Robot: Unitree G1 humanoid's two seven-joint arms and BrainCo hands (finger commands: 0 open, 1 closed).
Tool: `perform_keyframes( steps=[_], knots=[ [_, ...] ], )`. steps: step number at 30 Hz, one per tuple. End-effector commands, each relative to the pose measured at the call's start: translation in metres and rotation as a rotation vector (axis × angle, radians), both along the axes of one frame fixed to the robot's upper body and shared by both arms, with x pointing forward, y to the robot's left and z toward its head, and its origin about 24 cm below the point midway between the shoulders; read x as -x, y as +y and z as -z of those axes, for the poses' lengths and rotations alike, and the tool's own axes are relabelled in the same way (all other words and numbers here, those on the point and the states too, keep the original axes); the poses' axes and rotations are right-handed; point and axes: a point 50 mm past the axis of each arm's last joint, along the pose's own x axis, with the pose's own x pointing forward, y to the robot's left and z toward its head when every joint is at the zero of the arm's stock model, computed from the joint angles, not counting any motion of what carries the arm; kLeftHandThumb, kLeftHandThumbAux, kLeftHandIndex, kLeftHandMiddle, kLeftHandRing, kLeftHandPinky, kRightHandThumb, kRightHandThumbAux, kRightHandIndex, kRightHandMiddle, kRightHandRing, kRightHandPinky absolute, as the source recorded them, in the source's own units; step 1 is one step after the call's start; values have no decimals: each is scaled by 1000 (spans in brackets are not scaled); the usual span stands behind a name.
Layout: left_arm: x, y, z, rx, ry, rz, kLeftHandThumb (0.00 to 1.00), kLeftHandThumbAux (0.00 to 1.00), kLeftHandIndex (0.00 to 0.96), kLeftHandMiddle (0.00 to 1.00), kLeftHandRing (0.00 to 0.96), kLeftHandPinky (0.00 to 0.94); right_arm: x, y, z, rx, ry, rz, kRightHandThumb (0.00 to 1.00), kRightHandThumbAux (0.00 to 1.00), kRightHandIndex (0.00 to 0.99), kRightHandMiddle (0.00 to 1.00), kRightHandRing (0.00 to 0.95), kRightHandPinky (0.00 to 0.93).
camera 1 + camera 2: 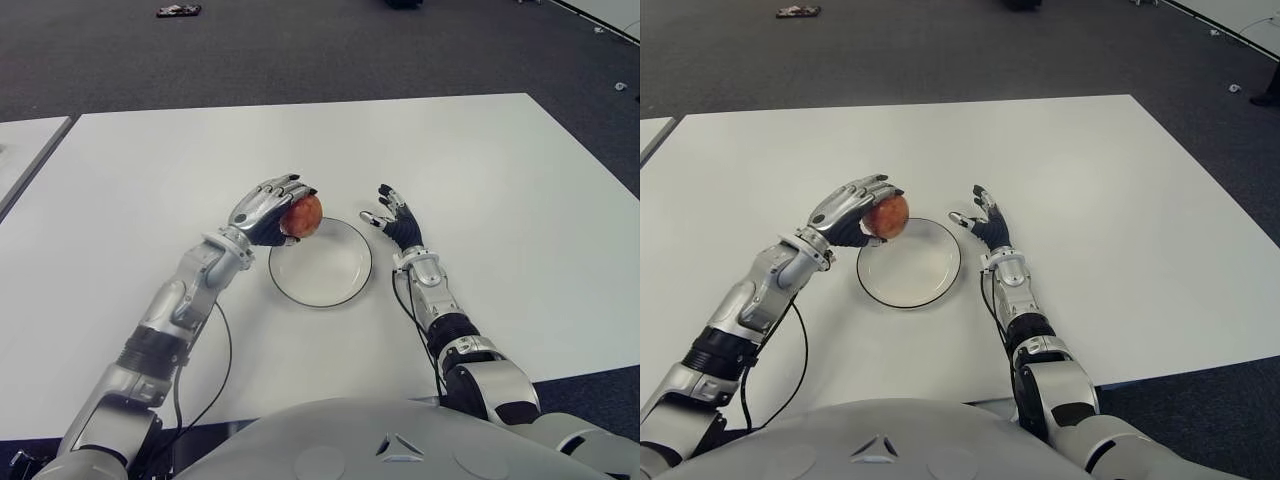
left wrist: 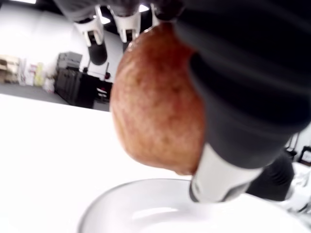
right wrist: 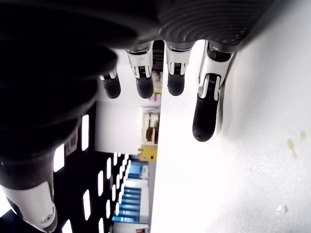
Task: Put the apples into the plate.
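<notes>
Your counter (image 1: 480, 170) carries only the plate (image 1: 325, 275), which sits toward the near edge, roughly midway between the left and right edges, and it's empty inside. Left robot hand (image 1: 268, 212) is clamped around the one apple (image 1: 301, 215) you've got in view, fingers wrapped over the top, holding it above the plate's far-left rim; the left wrist view shows the apple hanging clear over the plate, not touching it. So the transport looks about done, but lowering and release are still left. Right robot hand (image 1: 395, 222) shows just beside the plate's right rim, fingers spread, holding nothing. No other apples visible on the counter, so I'd judge this one closes the task once it's released.
</notes>
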Motion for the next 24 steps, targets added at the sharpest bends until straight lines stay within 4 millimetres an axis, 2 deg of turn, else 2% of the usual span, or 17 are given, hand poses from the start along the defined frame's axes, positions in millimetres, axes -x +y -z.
perform_keyframes(
  steps=[1,8,24],
  knots=[
    [-4,-4,-1,-57,-49,-21,186,127,0,0,0,0,21,-2,28,7,155,4,91,694,0,0,29,97],
    [-5,-6,2,-100,-64,-36,146,139,0,0,0,0,21,-1,28,6,156,7,97,709,0,9,43,111],
    [-7,-6,5,-118,-68,-23,125,147,0,0,0,0,20,1,28,1,153,6,106,715,0,5,40,100]
  ],
)
